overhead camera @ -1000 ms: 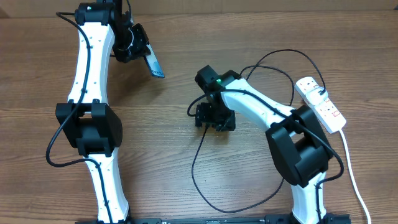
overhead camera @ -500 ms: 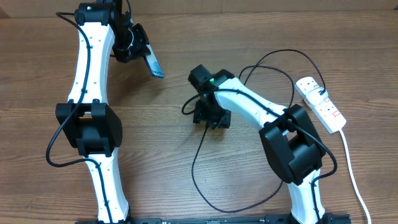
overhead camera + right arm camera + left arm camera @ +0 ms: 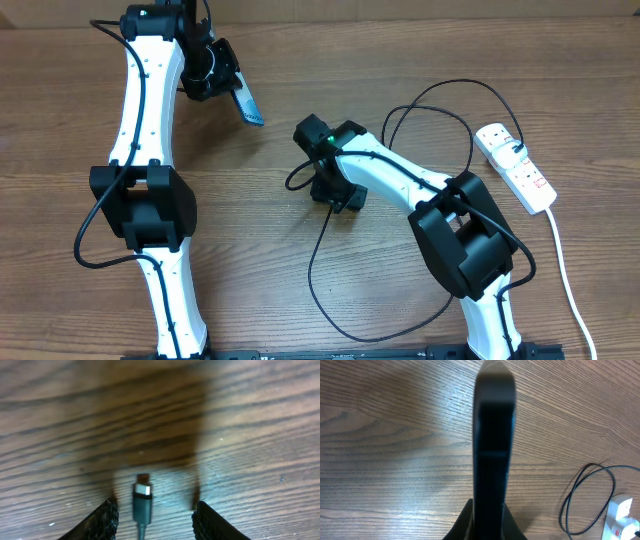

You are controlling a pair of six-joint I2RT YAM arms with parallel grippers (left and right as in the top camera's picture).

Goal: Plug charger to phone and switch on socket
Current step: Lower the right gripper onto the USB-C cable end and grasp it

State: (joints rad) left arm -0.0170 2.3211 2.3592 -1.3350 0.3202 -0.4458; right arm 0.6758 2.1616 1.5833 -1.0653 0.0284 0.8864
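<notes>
My left gripper (image 3: 226, 86) at the far left is shut on the phone (image 3: 248, 106), holding it edge-up above the table. In the left wrist view the phone (image 3: 492, 435) rises as a dark slab from between the fingers (image 3: 465, 522). My right gripper (image 3: 336, 192) hangs low over the table's middle, above the end of the black charger (image 3: 312, 270). The right wrist view shows the metal-tipped plug (image 3: 142, 502) lying on the wood between the fingers (image 3: 102, 521), nearer the left one, with a gap on both sides. The white socket (image 3: 516, 166) lies at the right edge.
The charger's cable loops widely from the socket across the table's right half and down toward the front edge. A thick white cord (image 3: 566, 270) runs from the socket to the front right. The cable (image 3: 570, 505) and socket (image 3: 621, 516) also show in the left wrist view.
My right gripper has turned a little, almost in place, and the cable's end near it has barely moved. The left arm and phone have stayed still.
</notes>
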